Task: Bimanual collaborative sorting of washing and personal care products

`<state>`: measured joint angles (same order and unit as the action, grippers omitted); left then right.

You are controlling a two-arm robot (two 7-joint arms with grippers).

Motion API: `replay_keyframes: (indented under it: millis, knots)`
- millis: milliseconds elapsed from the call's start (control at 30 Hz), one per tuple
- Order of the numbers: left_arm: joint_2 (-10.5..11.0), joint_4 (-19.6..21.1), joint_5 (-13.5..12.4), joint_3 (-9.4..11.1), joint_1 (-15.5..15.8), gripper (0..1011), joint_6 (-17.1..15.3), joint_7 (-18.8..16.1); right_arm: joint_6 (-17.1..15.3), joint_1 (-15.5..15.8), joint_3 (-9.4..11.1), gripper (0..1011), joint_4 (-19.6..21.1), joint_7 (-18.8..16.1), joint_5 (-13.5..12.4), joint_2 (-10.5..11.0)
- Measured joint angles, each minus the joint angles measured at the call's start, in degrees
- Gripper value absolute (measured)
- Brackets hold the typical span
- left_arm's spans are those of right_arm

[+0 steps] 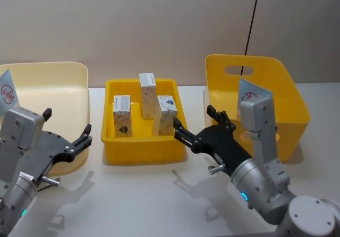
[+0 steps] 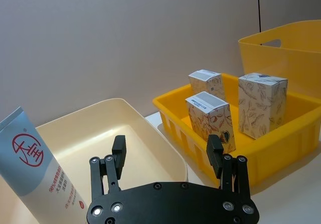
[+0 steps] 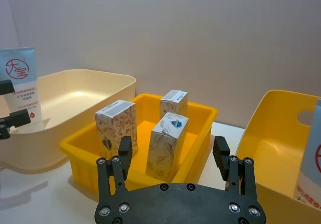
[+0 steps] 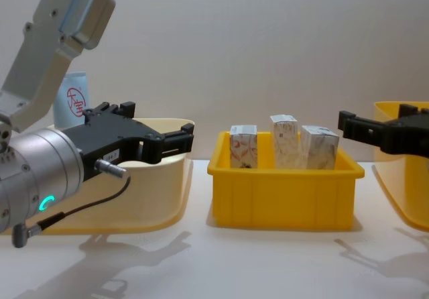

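Three white cartons with red-brown print stand upright in the shallow yellow tray. One light-blue tube leans in the cream bin, and another light-blue tube stands in the deep yellow bin. My left gripper hovers open and empty at the cream bin's right rim. My right gripper is open and empty between the tray and the deep bin. The left wrist view has the tube, cartons and left gripper; the right wrist view has the cartons and right gripper.
The three containers sit in a row on a white table against a plain wall. In the chest view the tray stands between the cream bin and the deep bin. Bare tabletop lies in front of the containers.
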<state>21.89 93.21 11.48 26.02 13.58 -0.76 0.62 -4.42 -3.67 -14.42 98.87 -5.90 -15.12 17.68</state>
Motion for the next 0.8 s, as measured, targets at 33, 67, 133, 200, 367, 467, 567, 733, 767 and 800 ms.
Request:
replay_keyframes:
  millis: [33,67,133,200,367,467,567,733,767,800]
  knots:
    - [0.00,0.00,0.00,0.00,0.00,1002,0.00,0.00,-0.17,-0.18,-0.06,1001,-0.11,0.12,0.15,-0.14]
    - [0.00,0.00,0.00,0.00,0.00,1002,0.00,0.00,-0.63,-0.64,-0.23,1001,-0.38,0.49,0.51,-0.45]
    - [0.00,0.00,0.00,0.00,0.00,1002,0.00,0.00,-1.02,-0.96,-0.36,1001,-0.60,0.74,0.82,-0.71]
    - [0.00,0.00,0.00,0.00,0.00,1002,0.00,0.00,-1.70,-1.65,-0.67,1001,-1.13,1.32,1.35,-1.24]
    - [0.00,0.00,0.00,0.00,0.01,1002,0.00,0.00,-3.34,-3.27,-1.28,1001,-2.35,2.44,2.49,-2.51]
    - [0.00,-0.01,0.00,0.00,0.01,1002,-0.01,0.00,-4.02,-3.92,-1.52,1001,-2.92,2.81,2.89,-3.03]
    - [0.00,-0.03,0.00,0.01,0.00,1002,-0.02,0.00,-4.88,-4.87,-1.81,1001,-3.85,3.29,3.37,-3.80]
    - [0.00,-0.04,0.00,0.01,0.01,1002,-0.04,0.01,-6.19,-6.45,-2.13,1001,-5.46,4.00,3.93,-5.12]
    - [0.00,-0.04,0.01,0.00,0.01,1002,-0.04,0.01,-6.19,-6.45,-2.13,1001,-5.46,4.00,3.93,-5.12]
    - [0.00,-0.04,0.01,0.00,0.01,1002,-0.04,0.01,-6.48,-6.83,-2.18,1001,-5.94,4.18,4.04,-5.49]
